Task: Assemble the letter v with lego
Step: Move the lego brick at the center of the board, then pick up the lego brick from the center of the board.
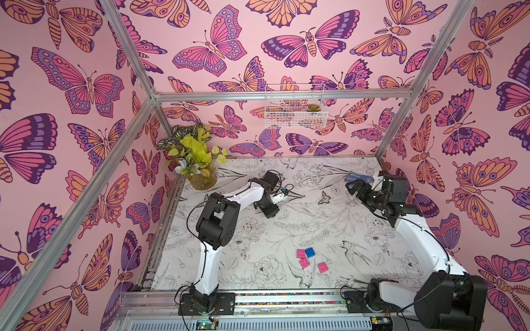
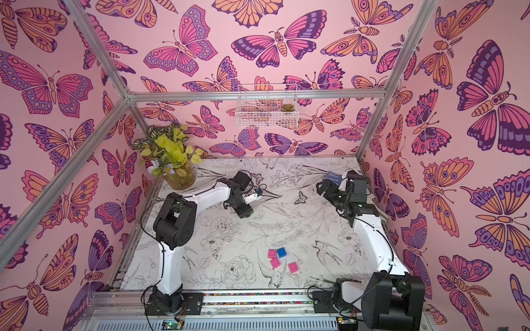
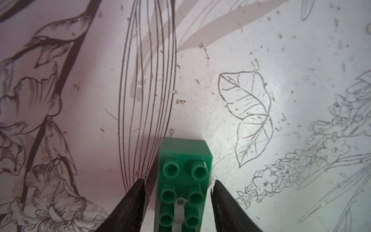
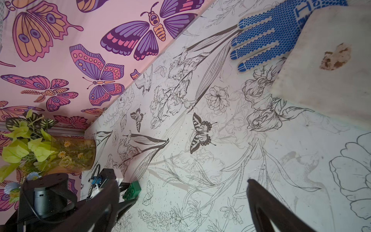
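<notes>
Far up the worktop (image 1: 315, 217), my left fingers (image 3: 130, 204) straddle the green brick (image 3: 182, 180), part open, gap on one side, not gripping. Right fingers (image 4: 263, 204) wide open, empty. Pink bricks (image 1: 304, 263) and blue brick (image 1: 309, 252) lie loose, well apart from it. Step looks like fetching green; next: close squarely and carry it over.

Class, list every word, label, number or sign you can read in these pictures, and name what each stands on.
"Ho": white letters on the blue dotted glove, right wrist view; the rest is hidden.
On the green brick no lettering can be read.
Nothing else readable.
</notes>
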Robot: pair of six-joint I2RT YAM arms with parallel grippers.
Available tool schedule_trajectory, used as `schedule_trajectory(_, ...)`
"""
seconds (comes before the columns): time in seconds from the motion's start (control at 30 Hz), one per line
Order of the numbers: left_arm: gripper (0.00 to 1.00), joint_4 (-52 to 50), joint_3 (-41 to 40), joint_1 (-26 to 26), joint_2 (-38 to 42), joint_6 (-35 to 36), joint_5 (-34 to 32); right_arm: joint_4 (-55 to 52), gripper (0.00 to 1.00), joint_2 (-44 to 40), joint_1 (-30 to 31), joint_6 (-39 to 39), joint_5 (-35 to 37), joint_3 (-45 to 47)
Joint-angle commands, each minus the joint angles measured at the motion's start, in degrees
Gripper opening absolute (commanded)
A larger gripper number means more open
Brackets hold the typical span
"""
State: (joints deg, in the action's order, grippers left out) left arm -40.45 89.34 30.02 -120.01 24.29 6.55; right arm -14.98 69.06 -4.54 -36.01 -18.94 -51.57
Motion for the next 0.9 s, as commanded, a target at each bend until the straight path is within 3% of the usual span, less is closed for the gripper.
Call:
schedule_trajectory(0.0, 0.57, -0.5, 1.5, 0.1, 7.2, -5.7, -1.5, 0.7, 0.99, -0.7, -0.3, 0.6, -0.6, 0.4)
schedule_trajectory(0.1, 0.64, 0.0, -0.9, 0.5, 14.7, -12.7, -2.1, -2.7, 0.99, -0.6, -0.1, 2.9, 0.1, -1.1)
schedule_trajectory(0.13, 0.78, 0.2, -2.3, 1.0, 17.4, -14.7, -1.9, -4.2, 0.99, 0.0, 0.0, 3.6, -0.1, -1.8)
schedule_trajectory(0.2, 0.82, 1.0, -5.9, 3.2, 22.6, -17.9, -2.8, -5.9, 0.99, 1.3, 0.1, 4.1, -0.6, -2.6)
schedule_trajectory(0.37, 0.78, 3.9, -16.5, 14.6, 32.6, -27.1, -9.0, -8.3, 0.99, 4.3, 1.5, 4.1, -0.5, -3.1)
schedule_trajectory(0.47, 0.77, 6.4, -22.8, 21.9, 36.1, -32.2, -9.1, -10.2, 1.0, 4.7, 1.7, 4.7, 0.9, -3.5)
schedule_trajectory(0.7, 0.77, 8.4, -31.1, 35.4, 36.2, -51.9, -19.3, -13.4, 0.98, 5.0, 1.7, 5.6, 5.4, -5.4)
schedule_trajectory(0.87, 0.76, 8.8, -28.1, 44.7, 28.6, -66.0, -28.7, -14.3, 0.97, 6.0, 1.7, 5.0, 5.4, -6.4)
